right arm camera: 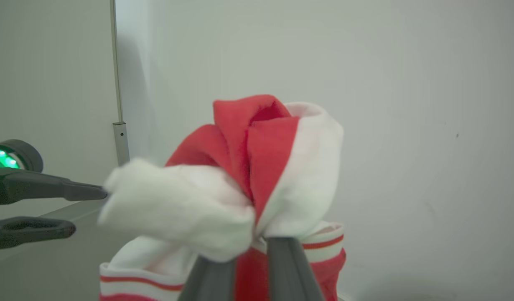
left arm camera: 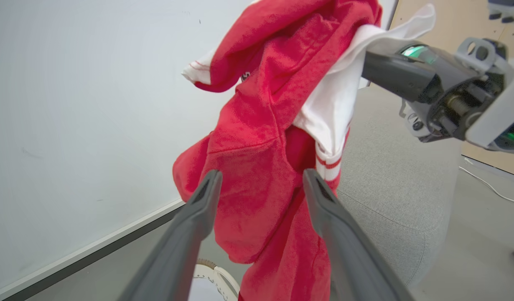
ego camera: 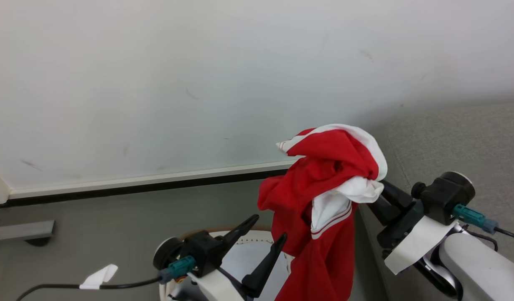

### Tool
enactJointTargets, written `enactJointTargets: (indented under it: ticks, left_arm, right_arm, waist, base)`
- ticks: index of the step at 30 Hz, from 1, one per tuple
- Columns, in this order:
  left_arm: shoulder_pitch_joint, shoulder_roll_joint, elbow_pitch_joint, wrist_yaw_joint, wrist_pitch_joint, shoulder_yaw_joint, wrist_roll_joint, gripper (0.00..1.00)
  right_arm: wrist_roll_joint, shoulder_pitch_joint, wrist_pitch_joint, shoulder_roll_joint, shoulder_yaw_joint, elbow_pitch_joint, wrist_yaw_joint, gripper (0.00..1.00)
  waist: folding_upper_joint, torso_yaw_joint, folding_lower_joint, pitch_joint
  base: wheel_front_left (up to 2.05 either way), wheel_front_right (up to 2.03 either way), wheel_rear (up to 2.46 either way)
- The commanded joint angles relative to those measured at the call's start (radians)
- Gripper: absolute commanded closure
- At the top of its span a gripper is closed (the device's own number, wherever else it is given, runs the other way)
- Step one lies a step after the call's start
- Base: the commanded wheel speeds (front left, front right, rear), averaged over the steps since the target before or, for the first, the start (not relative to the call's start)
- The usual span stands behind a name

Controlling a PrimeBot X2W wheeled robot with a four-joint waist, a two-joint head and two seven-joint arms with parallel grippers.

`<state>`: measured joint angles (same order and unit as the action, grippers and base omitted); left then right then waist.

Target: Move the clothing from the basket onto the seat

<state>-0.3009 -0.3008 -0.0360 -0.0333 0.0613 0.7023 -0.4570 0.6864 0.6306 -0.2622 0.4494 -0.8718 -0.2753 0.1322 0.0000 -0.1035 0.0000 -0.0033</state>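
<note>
- Between the fingers of our right gripper [right arm camera: 248, 259] sits a bunched red-and-white fold of the clothing [ego camera: 324, 167]. The jaws are clamped tight on it, and the rest hangs straight down below that grip.
- Just beside the hanging red body, our left gripper [ego camera: 270, 227] has its fingers spread and holds nothing. The basket [ego camera: 250, 246] lies right under it.
- Off the right gripper's outer side is the seat [ego camera: 449, 138], and the clothing is not over it yet.
- We judge the clothing light, soft and limp, so it will swing, drape and trail. A thin pinch could slip, so a thick gathered fold is the safest hold, with a second grip lower down if it drags.
- Cloth buries the right fingertips. The lower hem is cut off below the left gripper, so we cannot tell whether it clears the basket, or whether the left fingers touch fabric.
</note>
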Motion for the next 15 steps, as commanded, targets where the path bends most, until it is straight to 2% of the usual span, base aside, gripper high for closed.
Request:
enactJointTargets:
  ticks: [1,7,15]
  left_arm:
    - [0.007,-0.001,-0.005,0.006,0.005,-0.001,0.011,0.0]
    - [0.004,-0.005,-0.006,0.007,0.011,-0.001,0.007,0.0]
    - [-0.018,-0.003,-0.003,0.008,0.016,0.003,0.011,0.0]
  right_arm:
    - [-0.005,-0.015,-0.004,0.01,0.009,0.006,-0.003,1.0]
    - [-0.019,-0.002,-0.004,0.02,0.04,0.026,-0.003,1.0]
    - [-0.032,0.013,-0.004,0.032,0.075,0.051,-0.003,1.0]
  waist:
    - [0.0,-0.006,0.0,0.001]
    - [0.0,-0.058,0.0,0.01]
    - [0.0,-0.179,0.0,0.038]
  base:
    - [0.0,0.0,0.0]
    - [0.0,0.0,0.0]
    - [0.0,0.0,0.0]
